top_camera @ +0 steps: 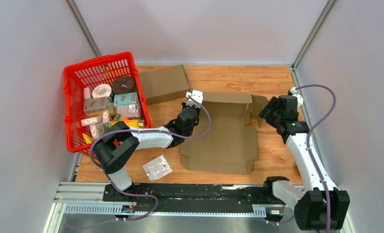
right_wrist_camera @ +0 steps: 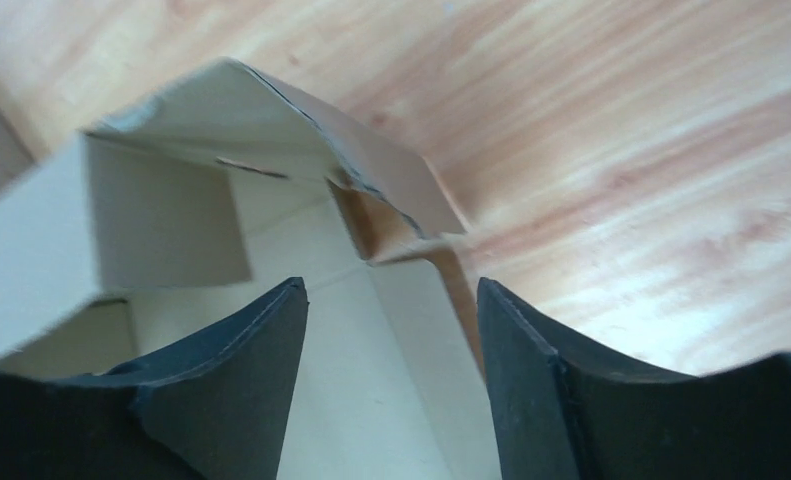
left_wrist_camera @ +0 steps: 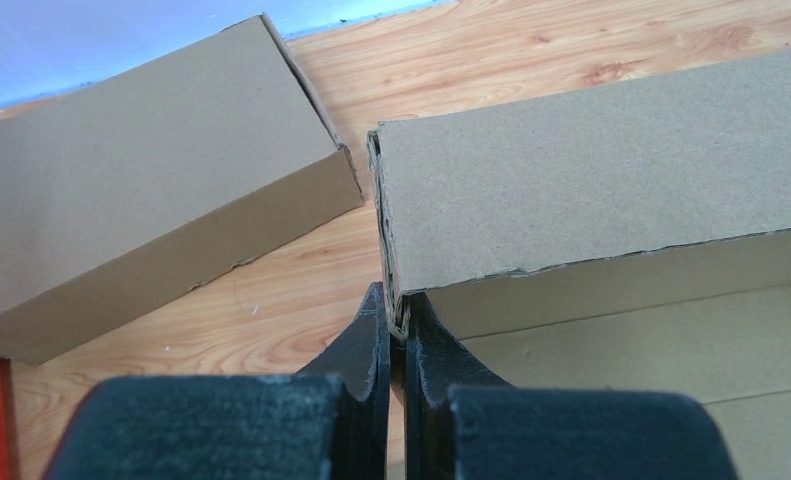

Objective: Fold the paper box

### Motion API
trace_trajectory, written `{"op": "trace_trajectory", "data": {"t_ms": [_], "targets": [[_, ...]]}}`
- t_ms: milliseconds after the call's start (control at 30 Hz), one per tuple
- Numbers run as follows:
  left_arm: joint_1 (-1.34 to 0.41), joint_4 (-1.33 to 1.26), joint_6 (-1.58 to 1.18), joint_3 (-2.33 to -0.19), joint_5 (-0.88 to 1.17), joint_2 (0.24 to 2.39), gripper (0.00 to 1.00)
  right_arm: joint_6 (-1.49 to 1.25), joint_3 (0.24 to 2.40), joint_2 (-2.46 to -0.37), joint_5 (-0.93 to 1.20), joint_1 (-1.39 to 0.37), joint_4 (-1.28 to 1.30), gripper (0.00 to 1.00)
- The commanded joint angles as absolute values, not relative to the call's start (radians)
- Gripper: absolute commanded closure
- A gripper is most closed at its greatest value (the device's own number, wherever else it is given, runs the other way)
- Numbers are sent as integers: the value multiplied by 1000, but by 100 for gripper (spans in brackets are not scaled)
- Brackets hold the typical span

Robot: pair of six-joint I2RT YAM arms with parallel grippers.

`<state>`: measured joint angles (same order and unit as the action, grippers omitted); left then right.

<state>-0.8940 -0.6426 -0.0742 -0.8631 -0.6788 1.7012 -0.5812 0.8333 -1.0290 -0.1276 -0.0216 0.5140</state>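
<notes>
The brown paper box (top_camera: pixel 224 138) lies open in the middle of the table, its far wall raised and its lid panel flat toward me. My left gripper (top_camera: pixel 190 108) is shut on the box's far left corner; in the left wrist view the black fingers (left_wrist_camera: pixel 371 335) pinch the cardboard wall's edge (left_wrist_camera: pixel 396 300). My right gripper (top_camera: pixel 267 110) is open at the box's far right corner. In the right wrist view its fingers (right_wrist_camera: pixel 271 340) straddle the box floor, below a raised side flap (right_wrist_camera: pixel 391 180), touching nothing.
A red basket (top_camera: pixel 74 114) full of small packages stands at the left. A closed brown box (top_camera: pixel 163 83) lies behind the left gripper, also in the left wrist view (left_wrist_camera: pixel 141 180). A clear blister pack (top_camera: pixel 157 168) lies near the front. Grey walls surround the table.
</notes>
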Motion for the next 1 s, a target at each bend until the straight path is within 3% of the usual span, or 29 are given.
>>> {"op": "trace_trajectory", "data": {"t_ms": [0,200,300,367,533,967], "targets": [[-890,-569,-72,-874,-661,1686,100,-425,824,-1035,-183,-9,582,33],[-890,-569,-72,-877,-657,1689,100,-316,808,-1132,-106,-9,384,41],[-890,-569,-72,-879,-658,1689,100,-319,779,-1169,-61,-12,280,55],[-890,-569,-72,-879,-655,1690,100,-330,785,-1184,-63,-17,261,71],[-890,-569,-72,-879,-655,1687,100,-336,851,-1163,-130,-64,357,97],[-890,-566,-72,-881,-649,1689,100,-557,901,-1127,-135,-195,578,100]]}}
